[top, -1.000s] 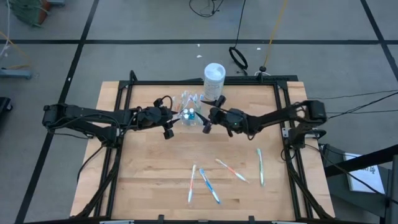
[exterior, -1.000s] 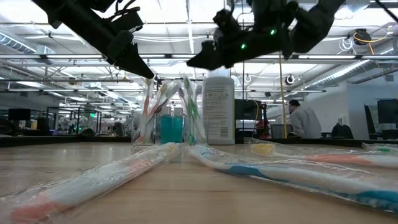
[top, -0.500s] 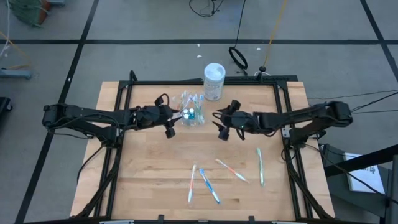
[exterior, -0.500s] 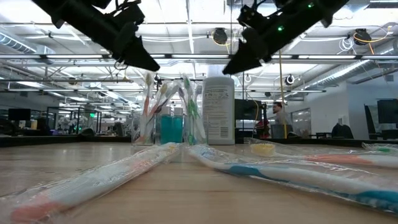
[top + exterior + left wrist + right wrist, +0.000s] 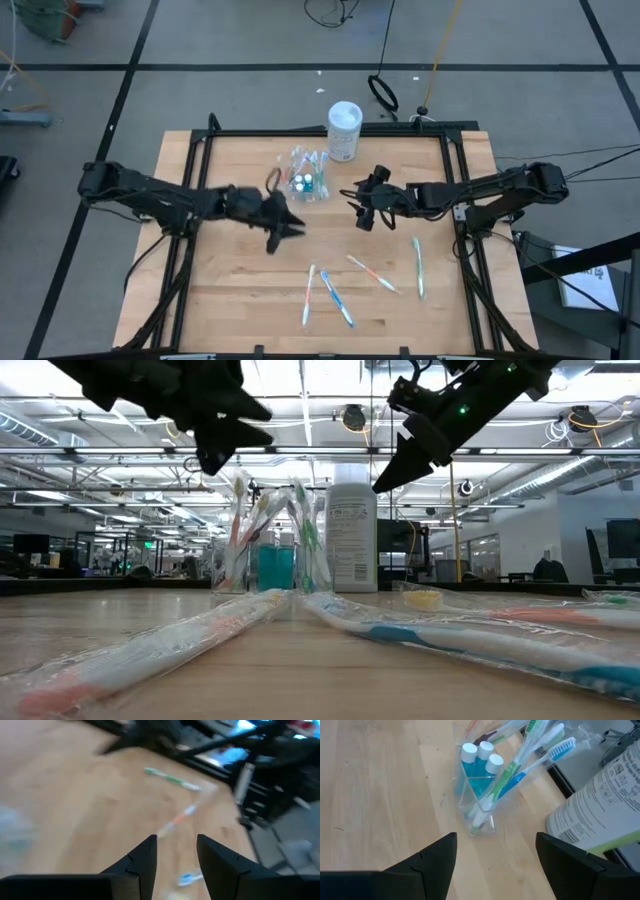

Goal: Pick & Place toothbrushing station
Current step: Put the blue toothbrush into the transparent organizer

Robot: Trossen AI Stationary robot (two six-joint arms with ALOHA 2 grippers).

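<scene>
1. Collection looks partly done: the clear cup [image 5: 308, 186] already holds several brushes [image 5: 530, 755] and three blue tubes [image 5: 479, 757], while four wrapped brushes [image 5: 330, 296] lie loose on the table's [image 5: 230, 300] near half.
2. The left gripper [image 5: 290, 228] hangs above bare wood between the cup and the loose brushes, its fingers [image 5: 142, 862] a narrow gap apart and holding nothing. It seems to be heading for the next brush.
3. The next move calls for lowering onto one slim wrapped brush, probably the nearest pair, and closing across its handle. The slick wrapper may slip.
4. The right gripper [image 5: 362, 215] hovers just beside the cup, spread wide and empty.
5. The cup stands upright toward the table's far edge, beside the white container [image 5: 344, 130]. Its brushes lean outward with heads up, and the tubes stand cap-up inside.
</scene>
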